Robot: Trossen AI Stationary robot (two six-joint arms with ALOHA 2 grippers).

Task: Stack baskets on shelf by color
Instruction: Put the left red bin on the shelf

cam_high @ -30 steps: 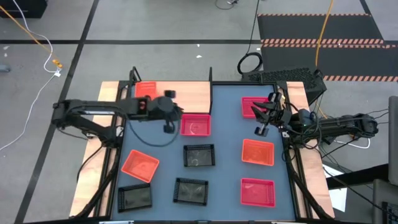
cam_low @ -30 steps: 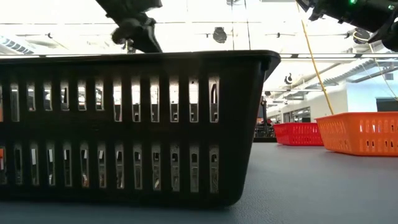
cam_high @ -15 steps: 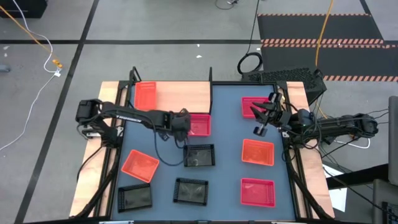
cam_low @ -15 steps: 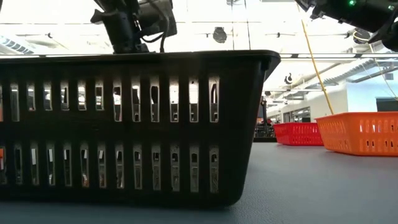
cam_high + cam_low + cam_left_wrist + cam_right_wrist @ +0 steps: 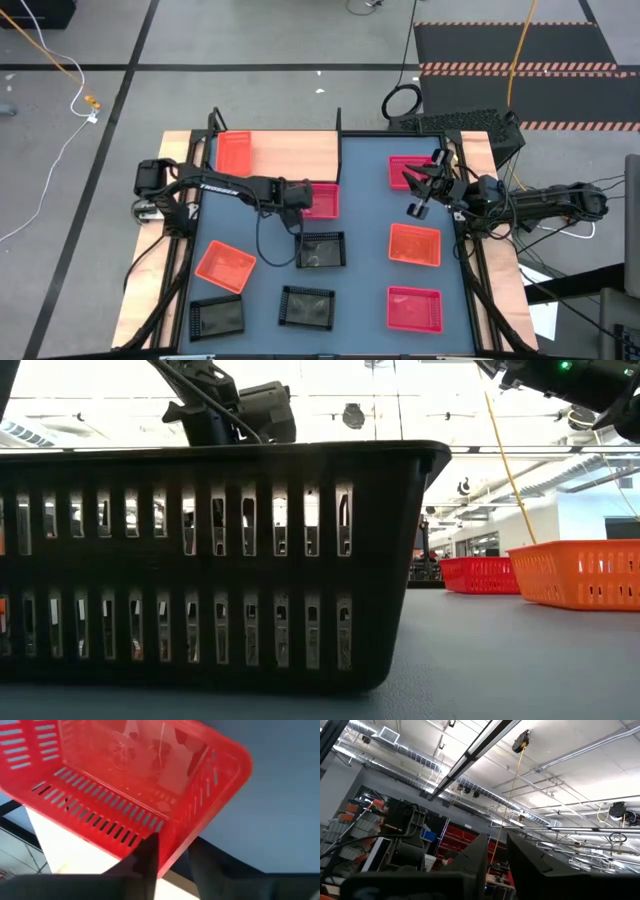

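Note:
My left gripper (image 5: 297,207) has come down at the left end of a pink basket (image 5: 320,200) that sits just near of the pale wooden shelf (image 5: 290,155). In the left wrist view the gripper (image 5: 172,852) is closing on that basket (image 5: 125,775). An orange-red basket (image 5: 235,152) rests flat on the shelf's left part. Two more pink baskets (image 5: 410,170) (image 5: 415,308), two orange-red ones (image 5: 225,265) (image 5: 414,243) and three black ones (image 5: 320,250) lie on the blue-grey table. My right gripper (image 5: 420,200) waits slightly open above the table's right side, pointing upward (image 5: 497,845). My left gripper is closing on a corner of the pink basket at its left end (image 5: 176,845), with that corner between the two fingers. One finger (image 5: 150,857) reaches over the rim to the inside of the basket, and the other stands past the corner. The fingers slant down from the table's left. The basket is not lifted yet.
A black basket (image 5: 210,560) fills the low view's foreground, with my left gripper (image 5: 245,410) behind and above it. The shelf's thin black uprights (image 5: 338,120) stand at its corners. Bare table lies between the basket columns (image 5: 365,260).
My left arm has stretched out from above the shelf toward the table's right and near edge. Its gripper has come down to the left end of the pink basket. The basket has stayed where it was. My right arm has kept still.

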